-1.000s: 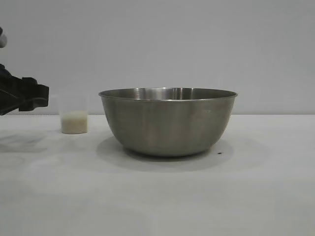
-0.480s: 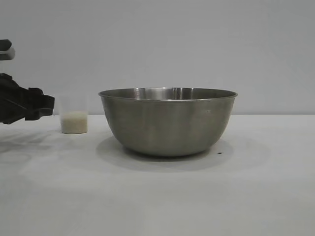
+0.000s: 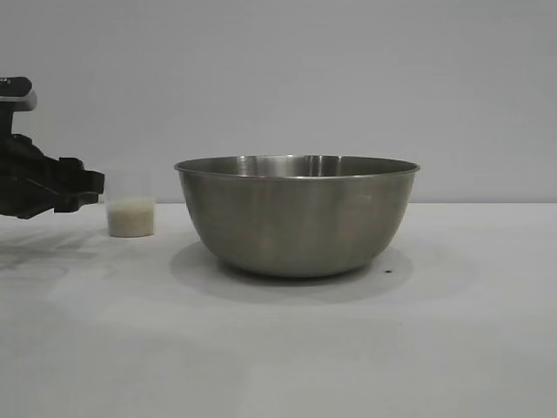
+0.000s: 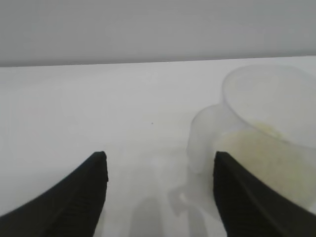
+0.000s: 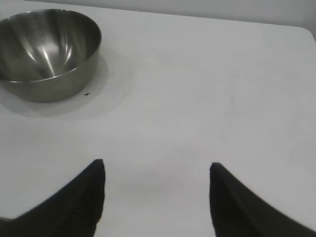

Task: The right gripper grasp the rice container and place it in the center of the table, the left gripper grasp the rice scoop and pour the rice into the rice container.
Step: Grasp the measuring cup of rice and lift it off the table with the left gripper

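Reaching the rice scoop (image 3: 130, 206) cleanly requires the left gripper (image 3: 94, 187), parted and empty just beside it, to straddle the loop handle before closing. Keep the rice (image 3: 131, 216) level. The rice container (image 3: 297, 215) sits mid-table (image 3: 452, 348); the right gripper (image 5: 157, 197) waits unclenched, well apart.

Left end effector (image 4: 158, 197) fingers spread, nearly level; right end effector (image 5: 157, 195) spread, angled down.

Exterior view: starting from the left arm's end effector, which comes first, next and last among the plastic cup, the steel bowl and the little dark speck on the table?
1. The rice scoop, with rice in it, just beside the left end effector at the view's left.
2. The rice container, at the middle of the table.
3. The dark speck, past the container's right side.
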Tool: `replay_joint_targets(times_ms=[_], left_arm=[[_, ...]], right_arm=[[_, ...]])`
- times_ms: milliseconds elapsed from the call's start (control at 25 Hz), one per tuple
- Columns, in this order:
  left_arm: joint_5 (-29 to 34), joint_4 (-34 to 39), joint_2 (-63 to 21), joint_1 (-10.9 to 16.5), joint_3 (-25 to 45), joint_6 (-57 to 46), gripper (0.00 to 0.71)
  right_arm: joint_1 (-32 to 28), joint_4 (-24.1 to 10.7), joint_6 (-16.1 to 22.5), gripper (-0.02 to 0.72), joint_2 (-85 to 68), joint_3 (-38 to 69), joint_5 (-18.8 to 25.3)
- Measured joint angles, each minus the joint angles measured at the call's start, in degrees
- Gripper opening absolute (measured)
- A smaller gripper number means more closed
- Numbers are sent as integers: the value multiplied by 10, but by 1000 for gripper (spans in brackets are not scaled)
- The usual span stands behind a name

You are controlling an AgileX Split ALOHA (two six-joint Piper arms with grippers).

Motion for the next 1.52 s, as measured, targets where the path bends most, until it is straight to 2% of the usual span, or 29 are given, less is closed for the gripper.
replay_joint_targets(times_ms=[920, 960, 1120, 1520], left_arm=[[-2, -1, 20, 0, -14, 0, 387], [-2, -1, 20, 0, -14, 0, 333], [-17, -1, 20, 0, -14, 0, 202], [-28, -1, 20, 0, -14, 1, 214]], right_arm=[[0, 0, 0, 403, 0, 0, 0], [0, 0, 0, 403, 0, 0, 0], [0, 0, 0, 403, 0, 0, 0], [0, 0, 0, 403, 0, 0, 0]])
